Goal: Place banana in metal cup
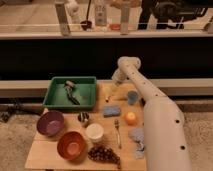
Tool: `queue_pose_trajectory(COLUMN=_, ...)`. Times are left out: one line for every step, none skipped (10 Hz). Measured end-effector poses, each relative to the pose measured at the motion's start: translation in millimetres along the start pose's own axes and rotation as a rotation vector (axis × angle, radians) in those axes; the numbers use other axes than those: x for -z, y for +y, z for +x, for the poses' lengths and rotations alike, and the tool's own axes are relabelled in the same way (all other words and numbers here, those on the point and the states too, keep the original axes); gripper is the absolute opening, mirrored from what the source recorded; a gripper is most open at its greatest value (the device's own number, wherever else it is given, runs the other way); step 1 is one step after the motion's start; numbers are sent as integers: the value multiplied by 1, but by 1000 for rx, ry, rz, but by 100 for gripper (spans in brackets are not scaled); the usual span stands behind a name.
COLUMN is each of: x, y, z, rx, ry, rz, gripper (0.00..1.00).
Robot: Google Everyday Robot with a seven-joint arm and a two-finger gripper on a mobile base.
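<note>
The gripper (115,84) hangs just over the banana (109,94), well apart from the metal cup (83,118). Its spread I cannot tell.

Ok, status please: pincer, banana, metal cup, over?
Pincer just over banana, beside green tray. Banana not yet in metal cup. Blue sponge near the path.

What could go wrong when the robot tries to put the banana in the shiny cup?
The tool hangs at the back of the table, right by the banana. The banana is slim, so it might slip from the grab. The metal cup is small and narrow, with the white cup close beside it, so the long banana might tip it or land in the wrong cup.
</note>
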Motion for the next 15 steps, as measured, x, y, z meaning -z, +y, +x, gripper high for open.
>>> queue_pose_trajectory(x=-1, y=0, z=1, rx=-7, ry=0, rz=-1, gripper=74)
queue_pose_trajectory(x=-2, y=0, z=2, rx=-20, ry=0, rz=-1, gripper=70)
queue_pose_trajectory(x=-2, y=0, z=2, rx=-24, ry=0, rz=-1, gripper=67)
queue_pose_trajectory(x=-2, y=0, z=2, rx=-25, ry=-1, rz=-1, gripper=58)
queue_pose_trajectory(x=-1, y=-1, z=2, rx=-26, ry=-2, rz=-1, gripper=51)
queue_pose_trajectory(x=0, y=-1, z=1, rx=-26, ry=-2, rz=1, gripper=39)
queue_pose_trajectory(x=1, y=-2, z=0, rx=-28, ry=-2, rz=1, gripper=35)
queue_pose_trajectory(x=2, y=-1, z=1, rx=-30, ry=-1, rz=2, gripper=32)
queue_pose_trajectory(x=4, y=-1, z=0, rx=-32, ry=-1, rz=6, gripper=27)
queue_pose_trajectory(x=7, y=-1, z=0, rx=-34, ry=-2, rz=10, gripper=24)
queue_pose_trajectory(x=8, y=-1, z=0, rx=-34, ry=0, rz=12, gripper=26)
queue_pose_trajectory(x=10, y=-2, z=-2, rx=-30, ry=1, rz=13, gripper=33)
queue_pose_trajectory(x=13, y=-2, z=-5, rx=-29, ry=-2, rz=13, gripper=37)
queue_pose_trajectory(x=16, y=-3, z=-5, rx=-31, ry=-2, rz=14, gripper=37)
queue_pose_trajectory(x=20, y=-2, z=-5, rx=-33, ry=-1, rz=16, gripper=38)
